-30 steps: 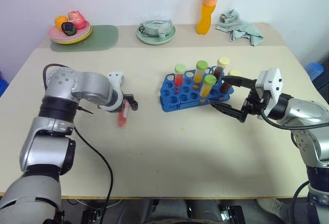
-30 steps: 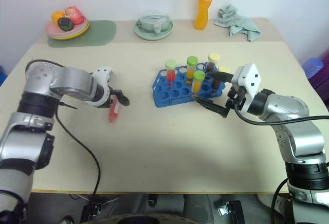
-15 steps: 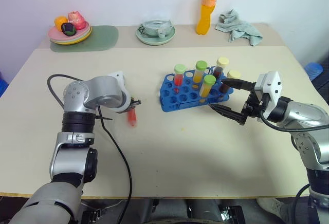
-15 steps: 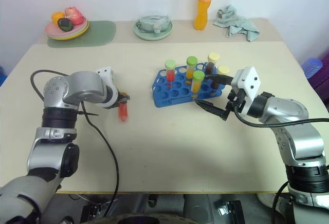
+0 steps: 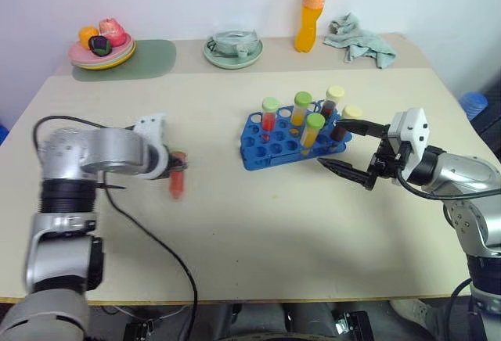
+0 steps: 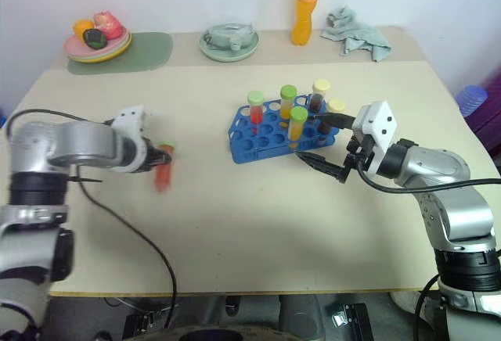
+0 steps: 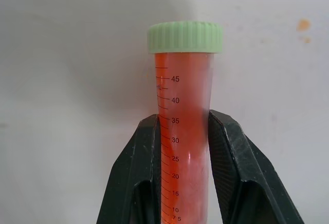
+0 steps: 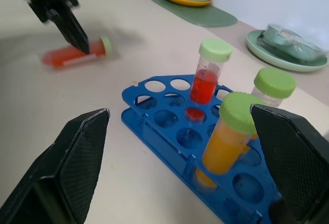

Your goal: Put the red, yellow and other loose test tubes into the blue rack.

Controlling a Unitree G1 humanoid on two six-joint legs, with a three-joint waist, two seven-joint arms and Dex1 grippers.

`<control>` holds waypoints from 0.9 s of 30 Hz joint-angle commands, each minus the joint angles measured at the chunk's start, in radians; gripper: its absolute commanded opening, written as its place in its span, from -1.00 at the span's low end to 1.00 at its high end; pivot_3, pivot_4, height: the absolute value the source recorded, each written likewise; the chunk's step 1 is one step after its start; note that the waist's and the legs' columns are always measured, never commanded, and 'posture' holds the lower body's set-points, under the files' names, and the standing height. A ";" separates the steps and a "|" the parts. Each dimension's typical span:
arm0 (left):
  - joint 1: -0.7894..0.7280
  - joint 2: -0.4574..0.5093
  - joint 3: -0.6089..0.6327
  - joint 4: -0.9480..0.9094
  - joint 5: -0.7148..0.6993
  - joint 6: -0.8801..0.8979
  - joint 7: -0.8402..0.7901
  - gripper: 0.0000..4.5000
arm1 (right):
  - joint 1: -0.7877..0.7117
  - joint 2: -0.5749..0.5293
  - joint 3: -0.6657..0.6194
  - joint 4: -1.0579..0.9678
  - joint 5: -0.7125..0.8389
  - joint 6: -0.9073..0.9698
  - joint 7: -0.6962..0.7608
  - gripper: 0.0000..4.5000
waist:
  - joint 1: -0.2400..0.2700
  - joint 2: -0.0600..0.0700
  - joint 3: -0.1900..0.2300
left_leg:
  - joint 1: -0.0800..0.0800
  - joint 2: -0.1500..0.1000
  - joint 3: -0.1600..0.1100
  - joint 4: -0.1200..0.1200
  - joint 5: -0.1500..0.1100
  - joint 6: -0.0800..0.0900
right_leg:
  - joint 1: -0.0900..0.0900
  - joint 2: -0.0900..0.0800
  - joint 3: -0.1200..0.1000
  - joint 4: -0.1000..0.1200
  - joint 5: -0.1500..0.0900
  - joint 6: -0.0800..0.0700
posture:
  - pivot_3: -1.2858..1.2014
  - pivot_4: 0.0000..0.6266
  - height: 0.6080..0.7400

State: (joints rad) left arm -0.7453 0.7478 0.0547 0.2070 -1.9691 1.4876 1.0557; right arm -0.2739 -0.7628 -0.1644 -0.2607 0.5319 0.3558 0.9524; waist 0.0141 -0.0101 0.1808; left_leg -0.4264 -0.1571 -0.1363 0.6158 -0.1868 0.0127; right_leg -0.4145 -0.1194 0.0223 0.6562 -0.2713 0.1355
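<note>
I'm gripping the red tube [image 7: 184, 131] in my left gripper [image 5: 166, 163], fingers clamped on its body, long axis across them, above the table's [image 5: 258, 224] left side. The blue rack [image 5: 291, 144] lies toward the right edge; my right gripper [image 5: 351, 152], nearer, is gaping empty.

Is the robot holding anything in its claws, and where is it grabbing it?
The left gripper holds a red tube by the middle of its body, below the green cap. The right gripper is open, holding nothing.

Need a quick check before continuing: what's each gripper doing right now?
Left gripper: shut on the green-capped red test tube.
Right gripper: open, holding nothing.
</note>
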 commanded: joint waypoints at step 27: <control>0.040 -0.413 -0.133 -0.017 1.390 -1.297 -1.963 -0.69 | 0.339 0.079 -0.188 -0.223 0.011 0.009 -0.219 1.00 | 0.009 0.004 -0.003 | 0.000 0.004 0.004 -0.001 -0.005 0.009 | 0.004 -0.001 -0.001 -0.012 0.002 -0.004 | 0.03 -0.52 0.98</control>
State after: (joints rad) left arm -0.6377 0.3638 -0.0642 0.1113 -0.6472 0.2874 -0.8518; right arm 0.0014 -0.6968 -0.2843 -0.4104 0.5340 0.3763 0.7572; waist 0.0230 -0.0062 0.1782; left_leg -0.4260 -0.1531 -0.1329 0.6145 -0.1921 0.0216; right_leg -0.4108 -0.1198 0.0211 0.6456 -0.2694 0.1321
